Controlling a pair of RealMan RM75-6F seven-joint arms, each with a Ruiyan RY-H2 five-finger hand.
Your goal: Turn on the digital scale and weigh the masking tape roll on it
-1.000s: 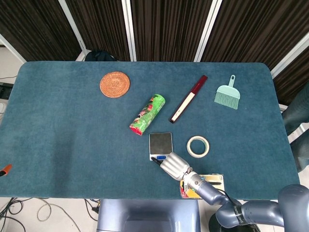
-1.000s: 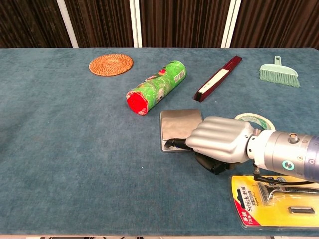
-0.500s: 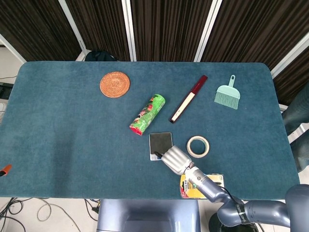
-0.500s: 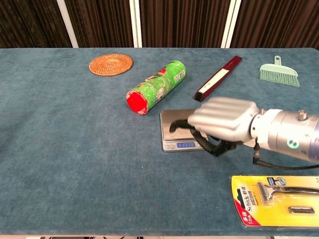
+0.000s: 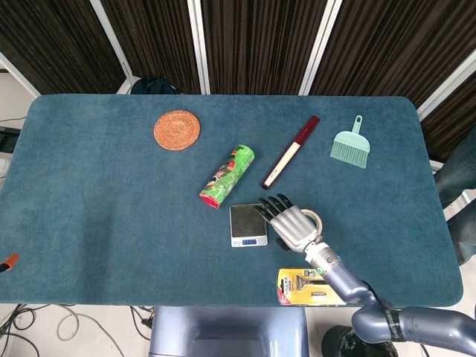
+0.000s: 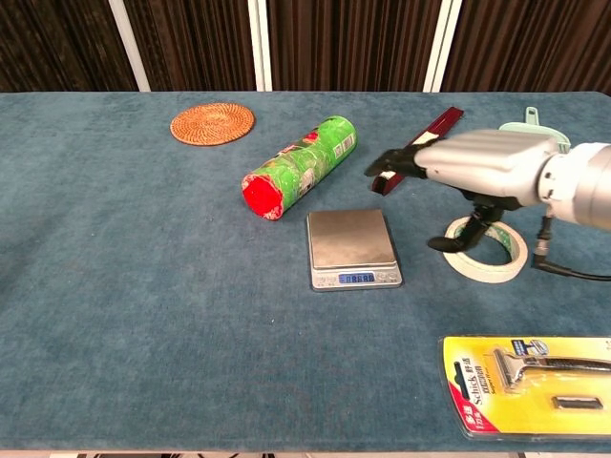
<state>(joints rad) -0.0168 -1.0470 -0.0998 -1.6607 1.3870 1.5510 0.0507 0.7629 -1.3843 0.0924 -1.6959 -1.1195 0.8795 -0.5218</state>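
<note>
The digital scale (image 5: 248, 224) (image 6: 350, 243) lies flat at the table's centre front, its steel plate bare and its blue display (image 6: 358, 278) lit. The masking tape roll (image 6: 489, 252) lies flat on the cloth just right of the scale; in the head view only its right rim (image 5: 320, 220) shows past my hand. My right hand (image 5: 291, 224) (image 6: 480, 168) hovers above the roll, its fingers stretched out to the left and holding nothing. Its thumb (image 6: 456, 239) hangs down at the roll's left rim; whether it touches the roll I cannot tell. My left hand is out of both views.
A green printed can (image 5: 227, 175) (image 6: 301, 177) lies behind the scale on the left. A maroon case (image 5: 290, 151), a mint hand brush (image 5: 349, 145) and a woven coaster (image 5: 177, 129) lie farther back. A yellow razor pack (image 5: 309, 286) (image 6: 530, 384) sits at the front right edge.
My right hand has lifted off the scale's front edge, moved right and back over the tape roll, and uncurled its fingers. The scale's display now shows lit.
</note>
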